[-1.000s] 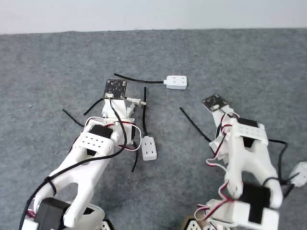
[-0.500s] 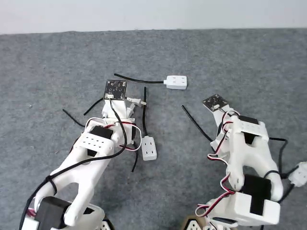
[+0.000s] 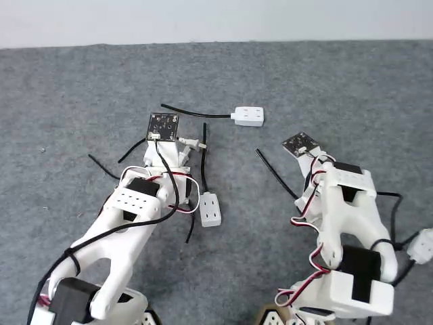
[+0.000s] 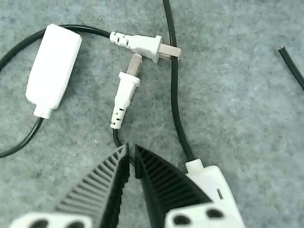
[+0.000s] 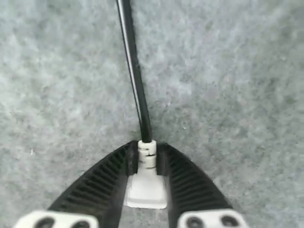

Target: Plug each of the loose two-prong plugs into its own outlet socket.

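My left gripper (image 4: 131, 148) is shut on the grey mat, its tips just short of two loose white two-prong plugs (image 4: 142, 45) (image 4: 125, 95). The nearer plug's black cable runs in under the tips; I cannot tell whether it is pinched. White outlet sockets (image 4: 51, 70) (image 4: 209, 176) lie on either side. My right gripper (image 5: 146, 149) is shut on a white plug (image 5: 146, 189), whose black cable (image 3: 274, 174) trails away across the mat. In the high view, more sockets lie at the back (image 3: 247, 116), in the middle (image 3: 210, 208) and at the right edge (image 3: 421, 245).
Loose black cable ends (image 3: 101, 166) lie on the mat around the left arm (image 3: 128, 223). The right arm (image 3: 348, 223) stands close to the front right. The grey mat (image 3: 352, 88) is open at the back right.
The right arm has shifted slightly with its plug, nudging the black cable a little. The left arm and the things around it have stayed where they were.
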Tool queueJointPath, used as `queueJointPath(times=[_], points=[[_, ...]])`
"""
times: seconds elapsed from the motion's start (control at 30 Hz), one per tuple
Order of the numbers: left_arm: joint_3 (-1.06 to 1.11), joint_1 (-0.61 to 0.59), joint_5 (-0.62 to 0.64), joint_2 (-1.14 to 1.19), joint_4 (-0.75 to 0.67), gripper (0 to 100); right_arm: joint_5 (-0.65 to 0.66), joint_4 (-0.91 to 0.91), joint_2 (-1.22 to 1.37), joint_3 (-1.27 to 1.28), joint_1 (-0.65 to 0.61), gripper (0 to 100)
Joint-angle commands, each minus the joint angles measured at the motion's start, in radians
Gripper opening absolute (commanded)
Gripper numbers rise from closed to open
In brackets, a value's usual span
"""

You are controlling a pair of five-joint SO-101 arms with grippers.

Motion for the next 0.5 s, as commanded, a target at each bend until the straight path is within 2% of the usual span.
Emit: queueJointPath(times=[0.0, 0.2, 0.37, 0.47], points=[[-0.008, -0.009, -0.008, -0.003, -0.021, 2, 0.014, 0.001, -0.002, -0.051, -0.016, 0.8], [-0.021, -0.005, -0.006, -0.002, -0.018, 1, -0.046, 0.024, -0.03, -0.057, -0.024, 0.9], [-0.047, -0.009, -0.003, 0.031, -0.015, 1, -0.097, 0.113, -0.17, -0.058, -0.048, 0.9], [-0.156, -0.011, -0.003, 0.132, 0.084, 1, -0.166, 0.194, -0.306, -0.091, -0.056, 0.9]])
